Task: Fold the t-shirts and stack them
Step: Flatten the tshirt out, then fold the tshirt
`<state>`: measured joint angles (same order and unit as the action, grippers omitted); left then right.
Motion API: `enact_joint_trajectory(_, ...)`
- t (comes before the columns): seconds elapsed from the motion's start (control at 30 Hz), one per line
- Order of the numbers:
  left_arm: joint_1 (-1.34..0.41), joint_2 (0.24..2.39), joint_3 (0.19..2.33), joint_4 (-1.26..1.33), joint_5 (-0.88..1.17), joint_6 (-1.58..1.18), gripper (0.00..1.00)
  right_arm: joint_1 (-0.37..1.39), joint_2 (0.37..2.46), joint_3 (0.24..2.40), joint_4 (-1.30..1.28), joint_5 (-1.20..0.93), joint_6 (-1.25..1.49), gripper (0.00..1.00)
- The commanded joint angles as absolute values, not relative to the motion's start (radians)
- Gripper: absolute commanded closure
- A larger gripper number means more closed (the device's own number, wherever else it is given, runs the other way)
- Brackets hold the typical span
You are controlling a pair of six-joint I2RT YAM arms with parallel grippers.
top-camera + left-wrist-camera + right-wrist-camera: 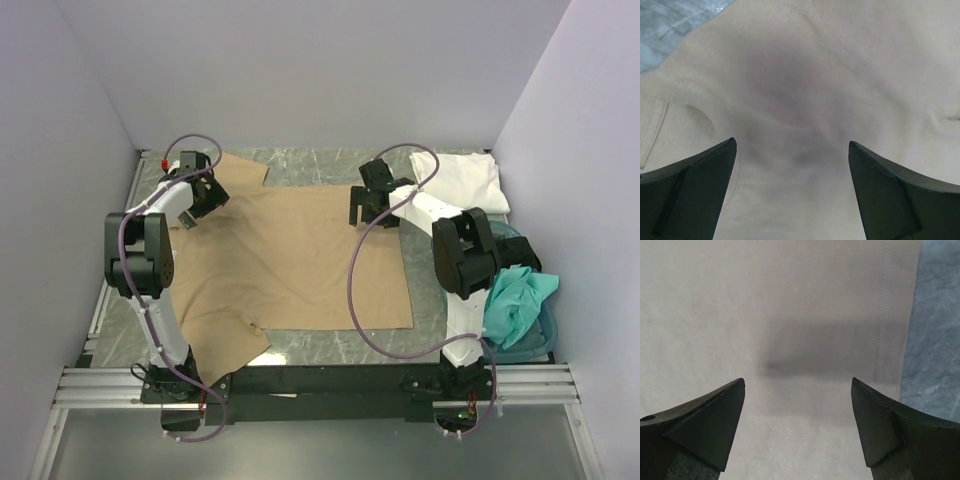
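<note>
From above, one tan shirt (300,260) lies flat mid-table, likely laid out for folding; one white shirt (462,178) sits folded far right, and one teal shirt (515,300) is heaped in the basket (545,335)

Left wrist: left gripper (792,145) spread above tan cloth

Right wrist: right gripper (797,382) spread beside the hem, probably lining up a grasp

Left arm (140,255) reaching forward, right arm (462,250) likewise, both jaws wide apart

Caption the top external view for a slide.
Left gripper and right gripper, both open, poised over the spread tan t-shirt; white t-shirt lies at the far right.
</note>
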<state>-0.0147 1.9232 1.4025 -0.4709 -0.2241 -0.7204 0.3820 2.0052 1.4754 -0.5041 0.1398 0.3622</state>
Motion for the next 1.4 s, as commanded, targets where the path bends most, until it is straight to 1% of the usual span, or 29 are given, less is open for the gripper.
enact_joint_trajectory(0.0, -0.012, 1.986, 1.476, -0.499, -0.216, -0.68, 0.01, 0.357, 2.045, 1.531, -0.531, 0.112, 0.371, 0.08)
enact_joint_trajectory(0.2, -0.011, 2.055, 1.493, -0.468, -0.175, -0.657, 0.01, 0.338, 2.12, 1.597, -0.569, 0.091, 0.362, 0.09)
enact_joint_trajectory(0.43, -0.011, 2.144, 1.586, -0.494, -0.175, -0.64, 0.0, 0.295, 2.216, 1.696, -0.632, 0.071, 0.37, 0.11)
enact_joint_trajectory(0.67, -0.012, 2.253, 1.744, -0.538, -0.149, -0.637, 0.01, 0.281, 2.304, 1.862, -0.75, 0.058, 0.382, 0.11)
enact_joint_trajectory(0.9, -0.011, 2.358, 1.9, -0.558, -0.098, -0.623, 0.01, 0.255, 2.362, 2.011, -0.785, 0.041, 0.393, 0.11)
enact_joint_trajectory(1.0, -0.012, 2.368, 1.959, -0.581, -0.092, -0.621, 0.01, 0.255, 2.388, 2.103, -0.839, 0.11, 0.377, 0.11)
enact_joint_trajectory(1.1, -0.012, 2.321, 1.973, -0.591, -0.089, -0.62, 0.01, 0.253, 2.366, 2.155, -0.871, 0.149, 0.354, 0.11)
enact_joint_trajectory(1.17, -0.011, 2.278, 1.95, -0.6, -0.089, -0.621, 0.0, 0.255, 2.3, 2.134, -0.851, 0.141, 0.339, 0.1)
enact_joint_trajectory(1.23, -0.012, 2.185, 1.889, -0.604, -0.098, -0.635, 0.01, 0.256, 2.241, 2.099, -0.819, 0.141, 0.339, 0.1)
enact_joint_trajectory(1.3, -0.012, 2.062, 1.827, -0.606, -0.11, -0.655, 0.01, 0.256, 2.134, 2.005, -0.789, 0.141, 0.344, 0.08)
enact_joint_trajectory(1.33, -0.014, 2.013, 1.745, -0.607, -0.12, -0.673, 0.01, 0.259, 2.094, 1.964, -0.77, 0.141, 0.359, 0.08)
enact_joint_trajectory(1.37, -0.018, 1.899, 1.686, -0.574, -0.129, -0.681, 0.0, 0.259, 2.009, 1.859, -0.726, 0.14, 0.367, 0.08)
